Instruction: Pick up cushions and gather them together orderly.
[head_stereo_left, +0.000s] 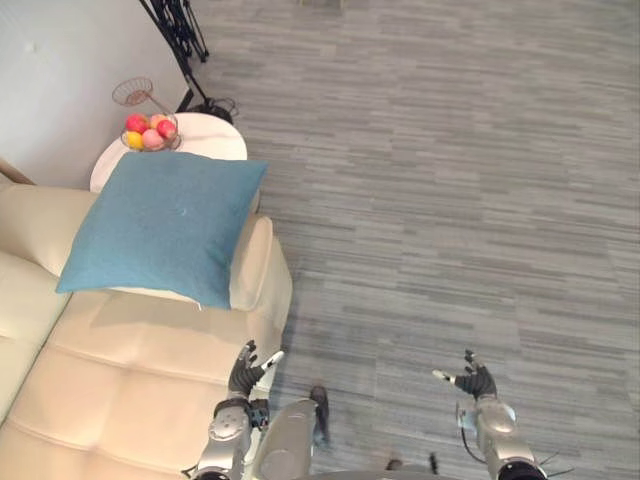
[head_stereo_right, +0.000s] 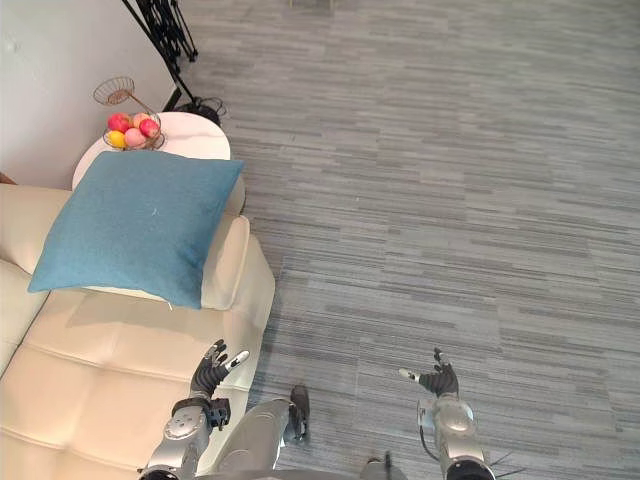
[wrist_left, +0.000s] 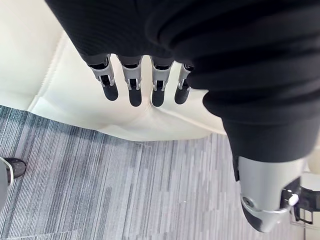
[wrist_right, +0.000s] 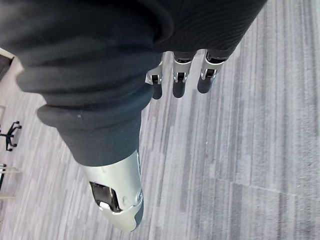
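Grey plank floor (head_stereo_left: 450, 200) borders a cream sofa (head_stereo_left: 130, 390). One blue cushion (head_stereo_left: 165, 225) rests on the sofa's arm, beside a round white table (head_stereo_left: 215, 135) bearing a fruit bowl (head_stereo_left: 151, 132). Left hand (head_stereo_left: 243, 372) and right hand (head_stereo_left: 478, 382) hang low, fingers relaxed, empty.

Head eyes share sofa (head_stereo_left: 120, 380) and floor (head_stereo_left: 450, 200) from above; wrist cameras look down closely.

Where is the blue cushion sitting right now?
In the left eye view the blue cushion lies on the robot's left, resting on the arm of the cream sofa, next to the round white table with the fruit bowl.
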